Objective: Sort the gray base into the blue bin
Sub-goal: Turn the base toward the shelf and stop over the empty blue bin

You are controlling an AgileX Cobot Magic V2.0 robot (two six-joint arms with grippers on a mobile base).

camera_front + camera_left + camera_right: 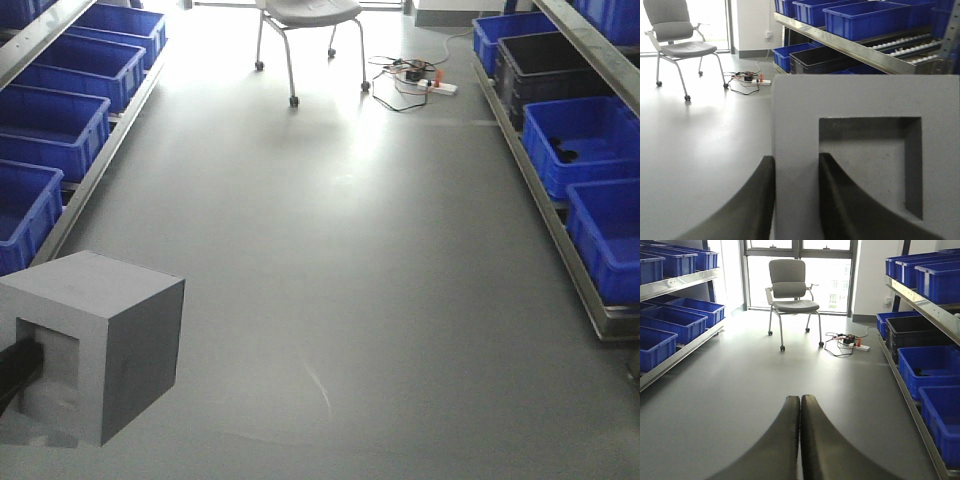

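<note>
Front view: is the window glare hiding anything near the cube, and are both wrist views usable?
Front view: glare bleaches the floor around the chair; the gray base at lower left is evenly lit. Left wrist view: base close, slightly soft, recess edges shadowed. Right wrist view: windows blown out, floor and blue bins legible.

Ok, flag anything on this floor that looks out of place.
A power strip with tangled cables lies loose on the floor beside the chair, near the right rack. One black bin sits among that rack's blue bins.
</note>
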